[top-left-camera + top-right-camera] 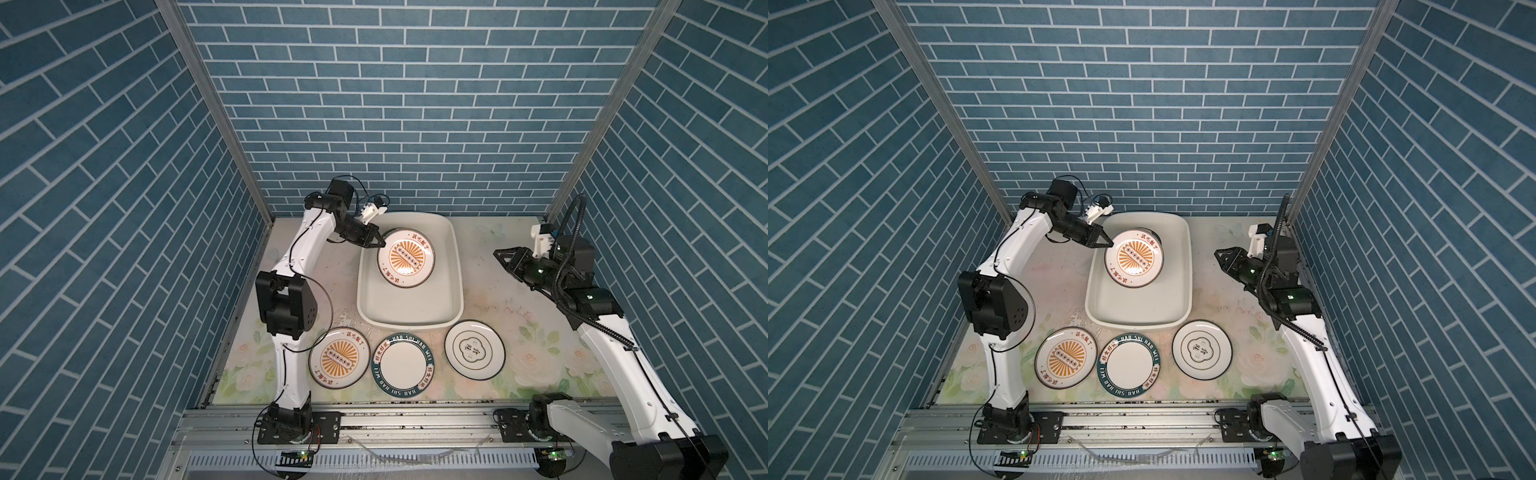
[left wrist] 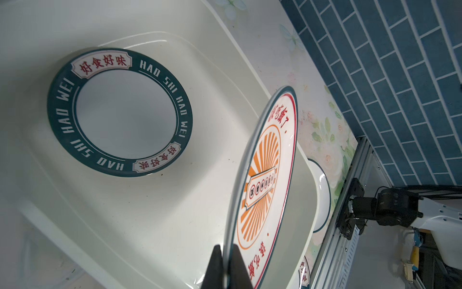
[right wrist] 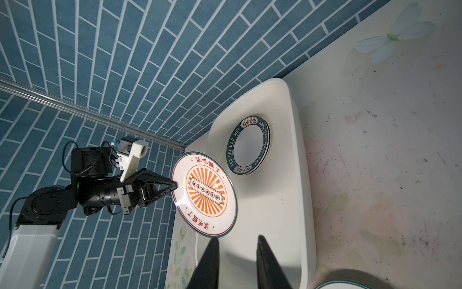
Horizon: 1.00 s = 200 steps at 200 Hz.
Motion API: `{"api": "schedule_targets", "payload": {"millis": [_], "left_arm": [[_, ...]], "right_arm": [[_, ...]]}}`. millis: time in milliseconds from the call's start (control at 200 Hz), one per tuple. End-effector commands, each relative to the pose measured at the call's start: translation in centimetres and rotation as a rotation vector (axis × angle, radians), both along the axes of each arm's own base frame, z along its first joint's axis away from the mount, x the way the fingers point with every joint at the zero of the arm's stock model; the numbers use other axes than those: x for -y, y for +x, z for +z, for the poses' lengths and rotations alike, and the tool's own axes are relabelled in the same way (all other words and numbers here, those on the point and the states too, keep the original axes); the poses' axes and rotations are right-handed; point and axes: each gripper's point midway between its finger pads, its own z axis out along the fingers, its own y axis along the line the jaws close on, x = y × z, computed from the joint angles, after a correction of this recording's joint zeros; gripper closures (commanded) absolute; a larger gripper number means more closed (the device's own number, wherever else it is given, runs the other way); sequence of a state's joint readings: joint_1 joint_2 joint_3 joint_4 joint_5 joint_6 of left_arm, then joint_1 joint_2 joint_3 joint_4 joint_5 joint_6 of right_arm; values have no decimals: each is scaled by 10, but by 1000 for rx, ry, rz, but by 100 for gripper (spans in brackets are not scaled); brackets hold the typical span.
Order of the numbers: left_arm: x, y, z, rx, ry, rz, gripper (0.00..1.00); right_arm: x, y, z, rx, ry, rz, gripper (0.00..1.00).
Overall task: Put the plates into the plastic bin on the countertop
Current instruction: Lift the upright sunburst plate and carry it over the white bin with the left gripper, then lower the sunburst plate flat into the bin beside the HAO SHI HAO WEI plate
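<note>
left gripper (image 1: 378,242) clamps the rim of the sunburst plate (image 1: 406,258), tilted over the plastic bin (image 1: 407,305); below it a green-rimmed plate (image 2: 120,112) already lies inside. right gripper (image 1: 500,253) hangs apart, empty. in front of both, second sunburst plate (image 1: 339,358), lettered plate (image 1: 403,365) and emblem plate (image 1: 475,349) wait on the countertop (image 1: 519,299).

I'm working in what I'd say is a staged kitchen booth in a lab, not a real home. Blue brick-print panels (image 1: 415,104) hang on aluminium posts (image 1: 216,108). The flower-printed countertop (image 1: 519,299) ends at its front edge in bare aluminium rails (image 1: 415,415) and a slotted cable duct (image 1: 436,463).
</note>
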State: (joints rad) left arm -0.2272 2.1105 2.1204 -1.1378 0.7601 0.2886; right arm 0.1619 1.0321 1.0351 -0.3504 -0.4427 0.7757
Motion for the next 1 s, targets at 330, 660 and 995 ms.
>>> {"api": "schedule_targets", "payload": {"millis": [330,660,995], "left_arm": [[19,-15,-69,-26,123,-158,100],[15,-9,-101,-47,200,-180,100],[28,-11,-108,-70,215,-241,100]], "right_arm": [[0,-1,1,5,-9,20,73],[-1,4,-7,-6,7,19,73],[-3,8,-11,-12,18,22,73]]}}
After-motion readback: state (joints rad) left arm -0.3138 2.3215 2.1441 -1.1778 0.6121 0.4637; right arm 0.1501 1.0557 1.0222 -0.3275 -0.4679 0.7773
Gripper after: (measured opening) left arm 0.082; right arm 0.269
